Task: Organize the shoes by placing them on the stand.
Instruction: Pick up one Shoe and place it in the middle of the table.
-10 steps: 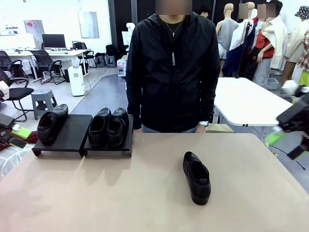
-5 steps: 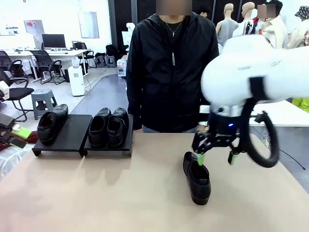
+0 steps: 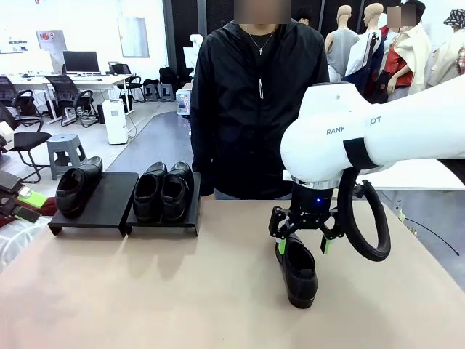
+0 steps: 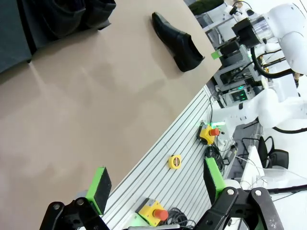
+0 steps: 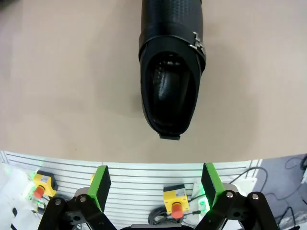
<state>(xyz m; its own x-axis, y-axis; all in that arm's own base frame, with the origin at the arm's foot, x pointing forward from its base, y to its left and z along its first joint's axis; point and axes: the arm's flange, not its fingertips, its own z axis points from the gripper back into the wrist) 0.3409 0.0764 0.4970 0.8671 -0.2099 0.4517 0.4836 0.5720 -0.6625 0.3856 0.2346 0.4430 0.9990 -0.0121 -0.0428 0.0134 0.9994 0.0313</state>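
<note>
Right gripper: jaws spread wide, nothing held, poised just above the heel of the loose shoe.
Left gripper: jaws wide, nothing held.
Loose shoe: on the table.
Stand: three shoes carried.

Open workroom behind a tan desk.

White walls and a grey floor; at far left stand office chairs, a grey stool, a long white table with a monitor and a white box-shaped appliance. A second white table stands behind the desk at right. Even, bright overhead light.
</note>
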